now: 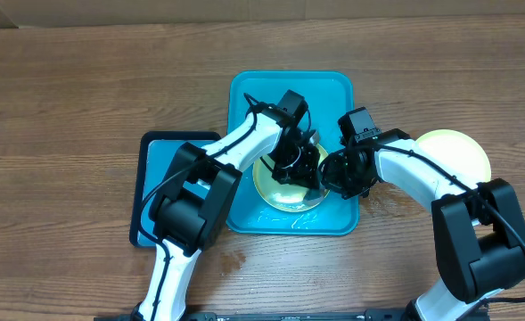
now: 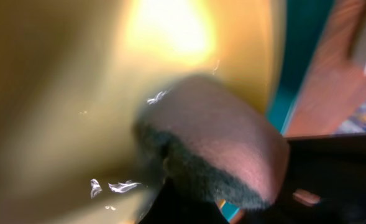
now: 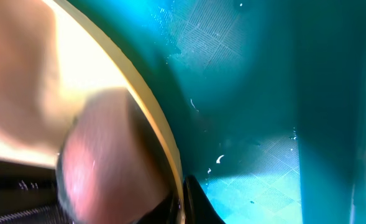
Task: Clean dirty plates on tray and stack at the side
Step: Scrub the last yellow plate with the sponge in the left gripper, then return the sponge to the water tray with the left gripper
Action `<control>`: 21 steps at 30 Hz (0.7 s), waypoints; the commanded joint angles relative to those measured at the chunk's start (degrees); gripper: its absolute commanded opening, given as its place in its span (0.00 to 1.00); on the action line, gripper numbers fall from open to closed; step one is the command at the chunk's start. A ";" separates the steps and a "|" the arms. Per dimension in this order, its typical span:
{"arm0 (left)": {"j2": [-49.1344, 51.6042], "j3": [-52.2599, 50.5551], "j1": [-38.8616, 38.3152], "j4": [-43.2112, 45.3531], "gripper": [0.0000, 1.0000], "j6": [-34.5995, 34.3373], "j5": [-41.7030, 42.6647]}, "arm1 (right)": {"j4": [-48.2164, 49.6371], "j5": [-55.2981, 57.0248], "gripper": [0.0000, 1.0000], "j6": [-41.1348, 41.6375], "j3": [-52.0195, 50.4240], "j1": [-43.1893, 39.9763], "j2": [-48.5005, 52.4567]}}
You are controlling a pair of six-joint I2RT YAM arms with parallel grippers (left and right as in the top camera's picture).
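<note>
Plate (image 1: 284, 198) sits at the near end of the tray (image 1: 333, 89), its right rim pinched by the right gripper (image 1: 332, 169). Left gripper (image 1: 302, 159) clamps a sponge (image 2: 214, 137) on it; hard scrubbing could twist the wet rim loose

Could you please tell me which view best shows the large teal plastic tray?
Overhead: the large teal rectangular plastic tray shows nearly its whole outline, though its middle is hidden. The left wrist view catches only a teal sliver; the right wrist view, a close patch of its floor.
</note>
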 commanded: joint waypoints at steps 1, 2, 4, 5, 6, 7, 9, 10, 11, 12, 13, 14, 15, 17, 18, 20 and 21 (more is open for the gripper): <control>-0.42 -1.38 1.44 -5.84 0.04 -1.66 -15.63 | 0.28 2.78 0.04 0.61 -0.37 -0.11 0.33; -1.33 -1.38 2.12 -7.37 0.04 -2.01 -19.17 | 0.28 2.78 0.04 0.63 -0.37 -0.11 0.33; -3.56 -1.38 3.69 -9.99 0.04 -2.91 -26.69 | 0.28 2.75 0.04 0.63 -0.37 -0.11 0.33; -4.68 -1.38 4.39 -10.91 0.04 -3.65 -30.36 | 0.31 2.78 0.04 0.63 -0.37 -0.11 0.33; -5.79 -1.38 5.07 -11.63 0.04 -4.17 -33.79 | 0.33 2.78 0.04 0.63 -0.37 -0.11 0.33; -7.08 -1.38 5.81 -12.15 0.04 -4.42 -36.96 | 0.37 2.75 0.04 0.63 -0.37 -0.11 0.33; -9.16 -1.38 6.84 -12.50 0.04 -4.26 -40.13 | 0.50 2.75 0.04 0.63 -0.37 -0.11 0.33; -10.25 -1.38 7.32 -12.68 0.04 -4.17 -41.53 | 0.55 2.75 0.04 0.63 -0.37 -0.11 0.33; -11.13 -1.38 7.67 -12.79 0.04 -3.87 -41.94 | 0.57 2.75 0.04 0.63 -0.37 -0.11 0.33; -12.09 -1.36 8.04 -12.76 0.04 -2.91 -41.48 | 0.55 2.75 0.04 0.61 -0.37 -0.11 0.33; -12.98 -1.36 8.28 -12.94 0.04 -2.43 -40.72 | 0.52 2.75 0.04 0.61 -0.37 -0.11 0.33; -13.94 -1.31 8.46 -13.29 0.04 -1.99 -39.74 | 0.52 2.73 0.04 0.52 -0.35 -0.11 0.33; -15.26 -1.31 8.61 -13.77 0.04 -2.01 -39.08 | 0.52 2.67 0.04 -0.50 -0.28 -0.11 0.31; -17.75 -1.31 8.87 -15.15 0.04 -2.03 -38.86 | -0.35 2.67 0.04 -2.89 0.39 -0.11 0.31; -19.06 -1.31 9.14 -16.15 0.04 -2.05 -39.76 | -1.27 2.71 0.04 -3.96 0.98 -0.13 0.31; -21.55 -1.33 9.94 -18.43 0.04 -2.10 -42.80 | -3.32 2.73 0.04 -5.66 2.60 -0.17 0.31; -22.56 -1.33 10.54 -19.71 0.04 -2.10 -45.00 | -4.15 2.71 0.04 -6.12 3.39 -0.17 0.28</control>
